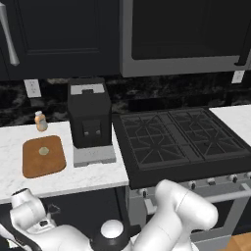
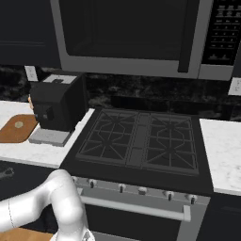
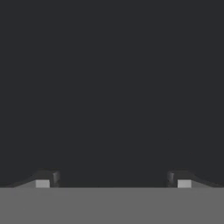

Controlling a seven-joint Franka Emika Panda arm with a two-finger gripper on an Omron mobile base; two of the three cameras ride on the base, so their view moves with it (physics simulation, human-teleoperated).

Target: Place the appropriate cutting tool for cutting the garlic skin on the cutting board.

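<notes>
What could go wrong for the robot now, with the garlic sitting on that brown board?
1. The gripper is open and faces a plain dark surface, so it may bump something it cannot see well.
2. The garlic lies loose on the cutting board; a clumsy reach could roll it off.
3. The small bottle and coffee machine stand close by and could get knocked.

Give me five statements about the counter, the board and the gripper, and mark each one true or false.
1. The garlic lies on the cutting board. True.
2. The cutting board is to the right of the stove. False: it lies to the left of the coffee machine, which is left of the stove.
3. A small white-capped bottle stands behind the board, near the wall. True.
4. The gripper is shut on a knife. False: its fingers stand wide apart with nothing between them.
5. A pot sits on the stove. False: the grates are bare.
</notes>
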